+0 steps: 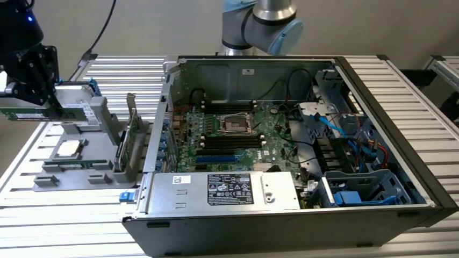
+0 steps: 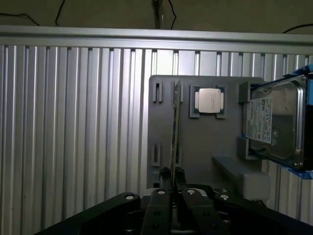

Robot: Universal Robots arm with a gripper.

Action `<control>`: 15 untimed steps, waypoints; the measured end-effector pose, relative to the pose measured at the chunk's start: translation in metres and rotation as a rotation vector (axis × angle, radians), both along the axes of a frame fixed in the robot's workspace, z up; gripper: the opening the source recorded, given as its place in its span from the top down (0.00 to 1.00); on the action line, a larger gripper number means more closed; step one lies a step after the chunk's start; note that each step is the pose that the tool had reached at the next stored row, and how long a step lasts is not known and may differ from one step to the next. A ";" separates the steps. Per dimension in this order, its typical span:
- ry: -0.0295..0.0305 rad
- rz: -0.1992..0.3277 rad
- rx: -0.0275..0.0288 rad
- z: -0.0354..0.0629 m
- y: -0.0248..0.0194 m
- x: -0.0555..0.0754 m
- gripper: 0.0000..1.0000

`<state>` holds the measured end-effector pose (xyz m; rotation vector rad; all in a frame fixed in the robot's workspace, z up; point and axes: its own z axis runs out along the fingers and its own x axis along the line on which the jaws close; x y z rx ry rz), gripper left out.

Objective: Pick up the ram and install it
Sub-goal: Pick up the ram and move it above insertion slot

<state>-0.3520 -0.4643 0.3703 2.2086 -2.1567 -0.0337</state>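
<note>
Upper left of the exterior view, the jaws stand narrow, clamped on the ram [image 1: 20,114], which is held level over the gray holder [image 1: 72,161] on the counter [image 1: 43,215]. Pickup seems done; installing remains. The case [image 1: 287,226] and its memory slots [image 1: 222,142] lie well apart at centre. The arm [image 1: 258,21] enters at upper left.

Nothing printed here can be read. The hard drive [image 2: 286,122], near the pincer [image 2: 173,191] that grips the ram [image 2: 174,132], carries a white label [image 2: 259,120] whose lines are too fine to read. Well apart from the pincer, the power supply [image 1: 280,191] in the computer case [image 1: 287,226] bears a black-and-white rating label [image 1: 231,188] and a small white sticker [image 1: 180,180], both illegible.
</note>
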 end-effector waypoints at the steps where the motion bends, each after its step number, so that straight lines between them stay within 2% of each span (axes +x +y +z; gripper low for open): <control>1: -0.0001 0.002 0.0001 0.0009 0.0000 0.002 0.87; 5: 0.0003 0.010 0.0015 0.0045 0.0000 0.012 0.87; 15: 0.0023 0.032 0.0100 0.0121 0.0000 0.044 0.87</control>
